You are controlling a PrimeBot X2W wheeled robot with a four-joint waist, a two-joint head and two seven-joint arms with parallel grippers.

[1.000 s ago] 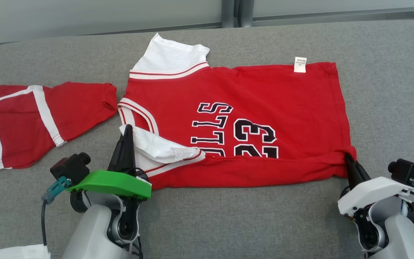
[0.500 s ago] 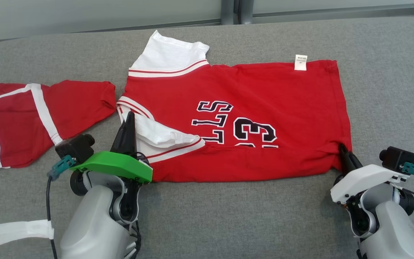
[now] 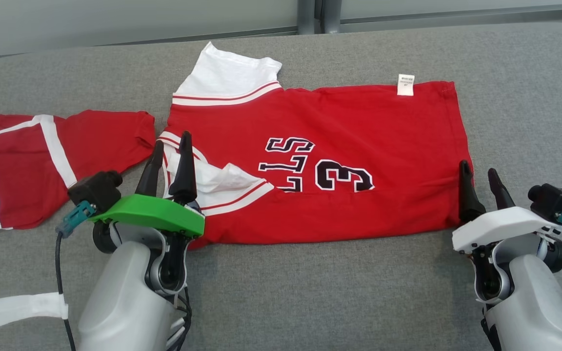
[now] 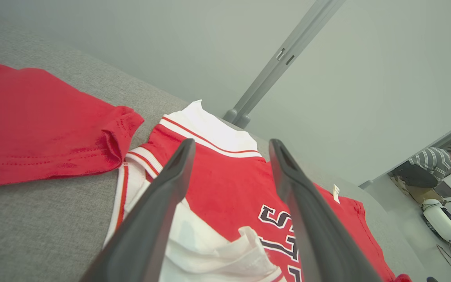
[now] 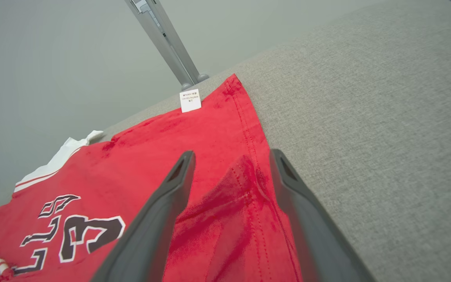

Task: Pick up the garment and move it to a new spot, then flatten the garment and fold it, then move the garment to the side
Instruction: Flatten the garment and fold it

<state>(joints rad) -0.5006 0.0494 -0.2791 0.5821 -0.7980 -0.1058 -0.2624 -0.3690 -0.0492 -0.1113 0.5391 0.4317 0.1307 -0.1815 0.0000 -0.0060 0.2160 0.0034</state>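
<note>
A red short-sleeved jersey with white sleeves and black lettering (image 3: 339,122) lies spread across the middle of the grey fabric-covered desk (image 3: 310,292), its collar end toward the robot's left and its hem toward the right. The near long edge is folded up over the print, so that the letters and the number are cut off along the fold. A small white care label (image 3: 406,84) sticks out at the far edge.

The left gripper (image 3: 171,140), under its green cover, hangs over the jersey's near left corner with its fingers spread wide and nothing between them; below them lies the crumpled white sleeve (image 3: 222,178). The right gripper (image 3: 477,167) stands at the near right corner, its fingers equally wide apart and holding nothing; in the right wrist view the stitched hem runs up between them. Whether the tips touch the cloth cannot be told.

A second red garment with white stripes (image 3: 100,141) lies just beside the jersey on the left.
</note>
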